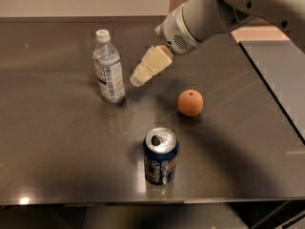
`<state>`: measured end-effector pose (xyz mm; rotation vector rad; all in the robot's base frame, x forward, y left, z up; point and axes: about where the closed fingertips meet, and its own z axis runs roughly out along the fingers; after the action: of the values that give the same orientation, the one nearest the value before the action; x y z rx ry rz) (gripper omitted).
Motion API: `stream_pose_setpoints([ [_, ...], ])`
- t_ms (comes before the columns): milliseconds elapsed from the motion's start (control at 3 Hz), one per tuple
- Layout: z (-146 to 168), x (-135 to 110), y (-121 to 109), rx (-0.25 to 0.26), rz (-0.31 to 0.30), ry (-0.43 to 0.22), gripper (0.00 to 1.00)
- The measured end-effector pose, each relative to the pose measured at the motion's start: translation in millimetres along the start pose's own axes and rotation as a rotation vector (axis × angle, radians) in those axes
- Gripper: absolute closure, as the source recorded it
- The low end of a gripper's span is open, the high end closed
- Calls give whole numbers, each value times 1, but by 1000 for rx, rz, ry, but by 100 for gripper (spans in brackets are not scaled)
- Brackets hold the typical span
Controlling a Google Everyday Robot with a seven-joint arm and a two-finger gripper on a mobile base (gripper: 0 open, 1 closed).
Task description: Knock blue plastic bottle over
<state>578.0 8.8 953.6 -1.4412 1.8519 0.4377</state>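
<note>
The blue plastic bottle stands upright on the dark table, left of centre, with a white cap and a pale printed label. My gripper comes in from the upper right on a white arm. Its cream-coloured tip is a short way to the right of the bottle, at about mid-height of the bottle, and is apart from it.
An orange lies right of centre. A dark blue soda can with an open silver top stands near the front edge. A seam in the table runs along the right side.
</note>
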Motion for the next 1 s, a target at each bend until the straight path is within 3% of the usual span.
stream_pose_setpoints([
  [1000,59,-37,9,-92,6,-83,0],
])
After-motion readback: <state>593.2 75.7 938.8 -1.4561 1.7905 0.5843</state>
